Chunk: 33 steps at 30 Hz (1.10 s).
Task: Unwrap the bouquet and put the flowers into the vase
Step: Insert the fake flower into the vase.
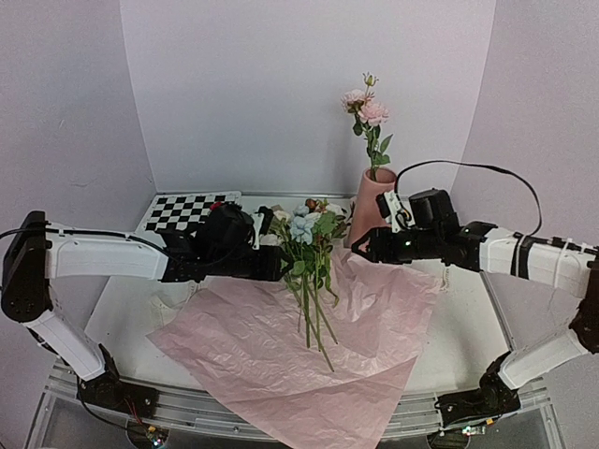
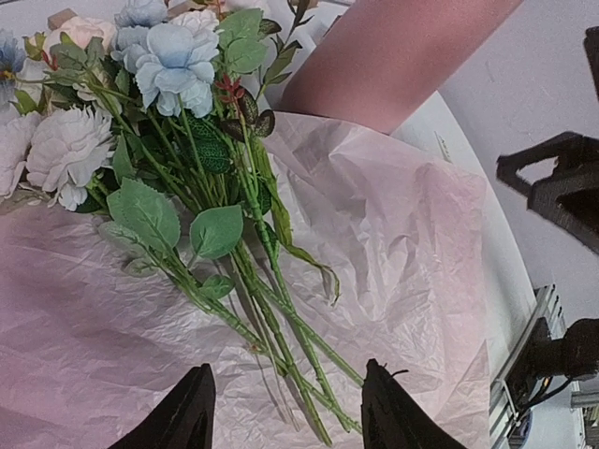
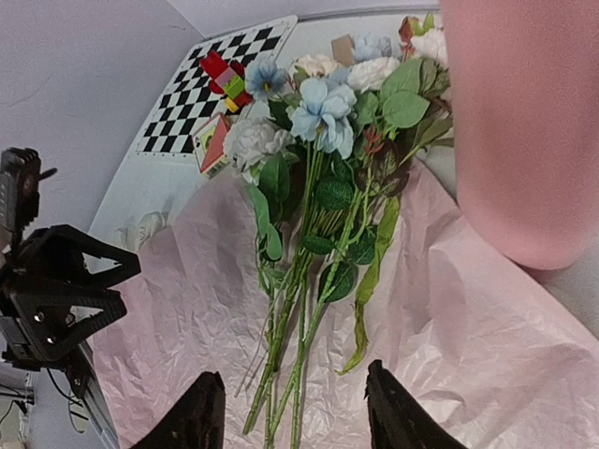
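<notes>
The flowers (image 1: 309, 267) are laid loose on crinkled pink paper (image 1: 243, 346) spread flat on the table. Their thin green stems are fanned toward the near edge, with soft blue and cream blooms toward the back. The smooth, matte pink vase (image 1: 372, 201) is stood at the paper's far right edge, and two pink roses are held in it. The left gripper (image 2: 285, 416) and right gripper (image 3: 295, 412) are seen above the stems, jaws apart, nothing clamped. The whole dark grippers are shown. The vase's mouth is cut off in both wrist views.
</notes>
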Motion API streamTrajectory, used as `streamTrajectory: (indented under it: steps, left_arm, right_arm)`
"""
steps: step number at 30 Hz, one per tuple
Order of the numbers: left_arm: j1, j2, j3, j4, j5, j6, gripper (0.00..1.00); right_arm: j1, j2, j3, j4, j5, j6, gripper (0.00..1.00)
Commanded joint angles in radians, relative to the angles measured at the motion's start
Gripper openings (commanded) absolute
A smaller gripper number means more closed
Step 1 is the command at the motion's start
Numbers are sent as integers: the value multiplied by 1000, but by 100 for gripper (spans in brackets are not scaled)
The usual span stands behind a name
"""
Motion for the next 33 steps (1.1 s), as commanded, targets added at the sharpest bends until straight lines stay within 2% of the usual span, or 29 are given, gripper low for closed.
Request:
streamTrajectory:
  steps: [1,6,12,25,33]
  left_arm:
    - [-5,46,28,1,-34,-60,49]
    - [-5,81,12,2,-48,-102,47]
    - [-5,112,1,5,-54,-132,44]
    - [-6,102,-19,7,-59,-129,42]
    - [-5,82,-46,8,-60,-126,40]
  right_arm:
    - [73,100,11,140,-3,99,44]
    - [144,230,58,167,35,120,35]
    - [174,350,108,170,47,122,23]
    - [209,506,179,169,34,131,24]
    - [215,568,198,169,77,147,29]
